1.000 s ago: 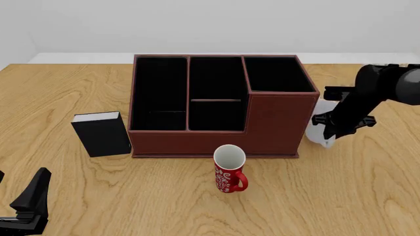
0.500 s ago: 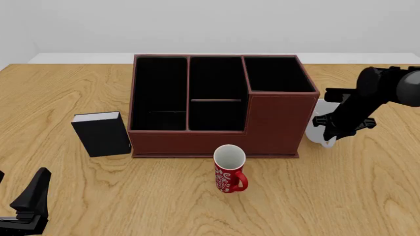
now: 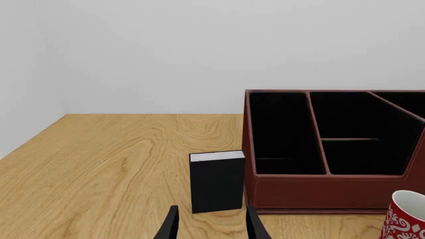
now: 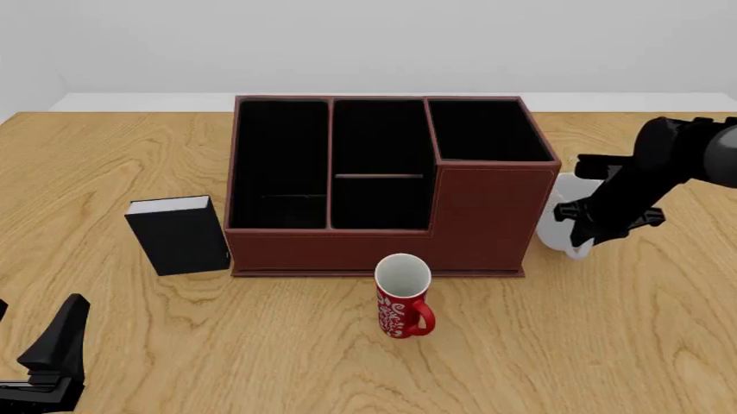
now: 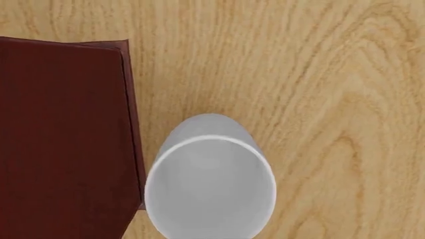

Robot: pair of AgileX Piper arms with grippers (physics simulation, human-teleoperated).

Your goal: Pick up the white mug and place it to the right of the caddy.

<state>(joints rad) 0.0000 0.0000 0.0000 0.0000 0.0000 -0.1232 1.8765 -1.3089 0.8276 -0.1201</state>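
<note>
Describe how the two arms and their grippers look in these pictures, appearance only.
Both arms are rendered black all over, matt, with no markings, cables or sleeves visible. The right arm has a rounded, bulky link leading to angular bracket-like parts at the right gripper. Of the left gripper, only two slim, dark, tapering fingers show in the left wrist view; in the front view it is a black wedge-shaped piece at the lower left corner.
</note>
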